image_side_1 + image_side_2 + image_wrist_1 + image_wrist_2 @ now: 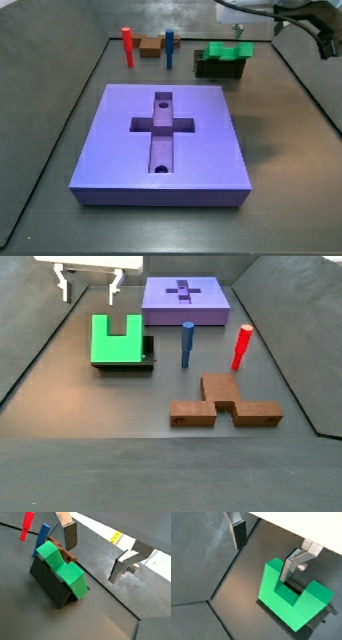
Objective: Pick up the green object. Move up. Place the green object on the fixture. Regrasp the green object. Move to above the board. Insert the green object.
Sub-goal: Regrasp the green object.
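Observation:
The green object (115,340), a bright green U-shaped piece, rests on the dark fixture (130,363) with its notch facing the board. It also shows in a side view (225,51) and in both wrist views (63,567) (294,599). The lavender board (160,140) with its cross-shaped recess lies apart from it (187,301). My gripper (90,291) hangs above and just beyond the green object, open and empty. In both wrist views (93,562) (261,562) only floor or wall lies between the fingers (70,537), and one finger (291,567) is near a prong of the piece.
A red peg (242,346) and a blue peg (187,344) stand upright beside the fixture. An orange-brown block (221,411) lies on the floor near them. Dark walls ring the work area. A white strip with a yellow tag (117,536) runs along one wall.

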Motion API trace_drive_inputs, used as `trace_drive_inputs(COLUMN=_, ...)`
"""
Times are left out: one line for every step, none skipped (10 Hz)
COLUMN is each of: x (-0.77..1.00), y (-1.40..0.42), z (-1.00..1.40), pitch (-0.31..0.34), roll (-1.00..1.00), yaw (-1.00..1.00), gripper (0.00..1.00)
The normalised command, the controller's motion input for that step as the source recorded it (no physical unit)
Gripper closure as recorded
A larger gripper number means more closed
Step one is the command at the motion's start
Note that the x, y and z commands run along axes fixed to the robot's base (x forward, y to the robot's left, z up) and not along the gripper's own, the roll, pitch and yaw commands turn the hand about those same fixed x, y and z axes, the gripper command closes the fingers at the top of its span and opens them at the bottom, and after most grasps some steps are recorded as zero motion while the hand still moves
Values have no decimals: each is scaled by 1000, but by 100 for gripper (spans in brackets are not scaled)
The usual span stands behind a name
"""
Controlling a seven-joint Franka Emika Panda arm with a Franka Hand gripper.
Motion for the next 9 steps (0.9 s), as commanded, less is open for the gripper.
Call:
trace_drive_inputs(x=0, y=0, z=-237, pitch=20, roll=114, yaw=106, gripper=0)
trace_drive_inputs(x=-94, y=9, z=-163, pitch=0, roll=0, yaw=6, gripper=0)
trace_drive_inputs(x=491, y=0, z=-100, pitch=211, roll=0, yaw=0, gripper=0)
trace_drive_inputs(x=223, y=0, z=-229, pitch=160, roll=111, yaw=0, gripper=0)
trace_drive_inputs(x=323, y=0, z=-254, pitch=229, roll=174, yaw=0, gripper=0)
trace_drive_inputs(x=89, y=69, z=-280, pitch=180, roll=249, yaw=0, gripper=0)
trace_drive_inputs(x=0, y=63, z=-360, pitch=89, roll=271, yaw=0, gripper=0)
trace_drive_inputs(x=-69, y=51, z=-323, pitch=0, roll=103, yaw=0, gripper=0)
trace_drive_inputs(x=0, y=26, z=-240, pitch=0, roll=26, yaw=0, gripper=0)
